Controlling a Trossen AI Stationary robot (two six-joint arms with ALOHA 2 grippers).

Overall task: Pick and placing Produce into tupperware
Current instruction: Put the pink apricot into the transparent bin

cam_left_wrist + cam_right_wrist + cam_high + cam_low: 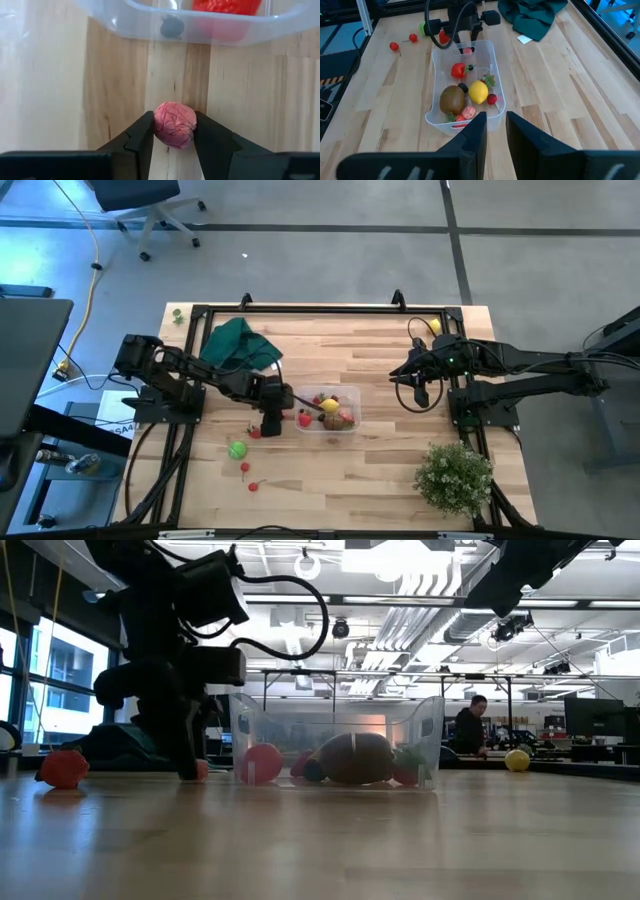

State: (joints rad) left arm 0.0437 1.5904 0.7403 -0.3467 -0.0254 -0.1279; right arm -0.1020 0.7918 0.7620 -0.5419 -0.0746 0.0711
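The left end effector (pixel 173 137) pinches a small red wrinkled fruit (pixel 174 124) on the desk (pixel 60 100) just beside the clear tub (pixel 200 27); an insufficient lift may drive the fruit against the tub wall, dislodging it or pushing the tub.

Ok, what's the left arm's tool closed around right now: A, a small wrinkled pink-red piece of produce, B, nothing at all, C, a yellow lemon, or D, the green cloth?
A: in the left wrist view the left tool has its two fingers pressed against both sides of a small wrinkled pink-red piece on the wood, just outside the clear tub.
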